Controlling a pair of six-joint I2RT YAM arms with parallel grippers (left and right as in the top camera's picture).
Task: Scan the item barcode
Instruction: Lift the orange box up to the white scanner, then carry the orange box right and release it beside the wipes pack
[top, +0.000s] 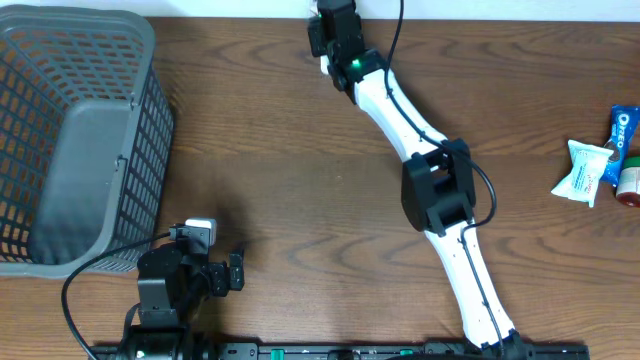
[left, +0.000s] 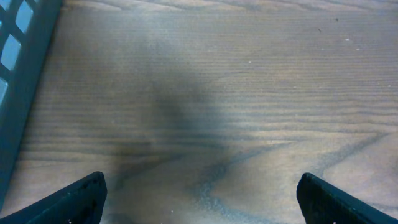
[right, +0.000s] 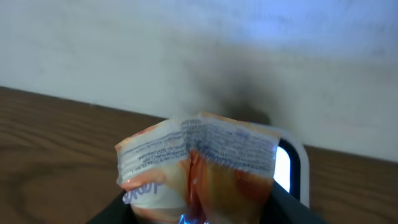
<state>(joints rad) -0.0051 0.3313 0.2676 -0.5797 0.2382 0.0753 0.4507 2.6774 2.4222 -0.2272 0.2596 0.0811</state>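
R gripper (right: 200, 216) is clamping 1 orange-white packet (right: 199, 163) before 1 scanner (right: 290, 167); L gripper (left: 200, 198) is hanging, jaws spread wide, by 1 basket (top: 150, 135), 3 items (top: 586, 170) lying far R.

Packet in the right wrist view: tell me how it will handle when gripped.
The packet looks floppy: its film is creased and the top edge curls. Probably light, since it stands above the right hand on a pinch alone. The glossy film might slip.

Right arm (top: 395, 105) — white links, black joints, green light (top: 353, 66); left gripper (left: 199, 190) black-fingered.
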